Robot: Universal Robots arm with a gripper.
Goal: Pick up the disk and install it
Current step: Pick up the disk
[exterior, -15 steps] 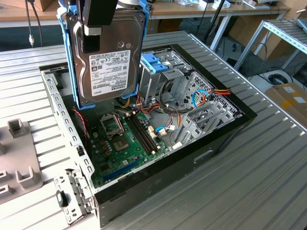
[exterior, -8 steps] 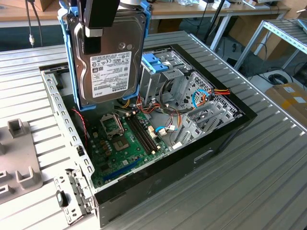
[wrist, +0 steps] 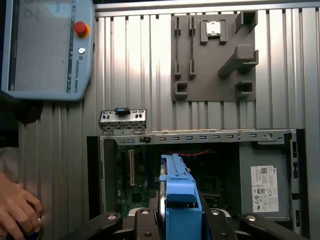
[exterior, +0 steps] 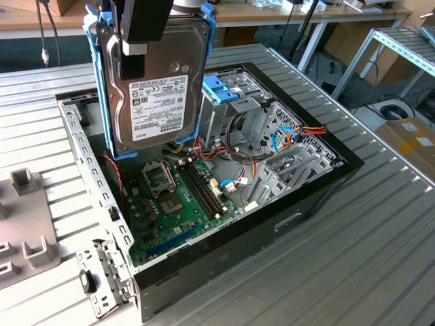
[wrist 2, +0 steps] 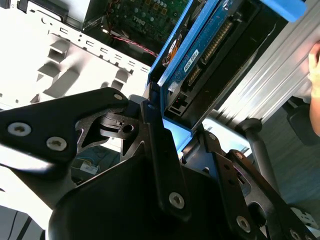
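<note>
Exterior view: the disk hangs upright, label side facing the camera, over the open computer case, above the motherboard and apparently clear of it. The claw is clamped on the disk from above, one black finger across its labelled face. In the second wrist view the fingers flank its blue carrier frame. The case lies on the ribbed table; in the first wrist view a person's hand rests on the table near it.

Beneath the lifted disk the motherboard lies open; cables and the drive cage crowd the case at 3 o'clock, exterior view.
</note>
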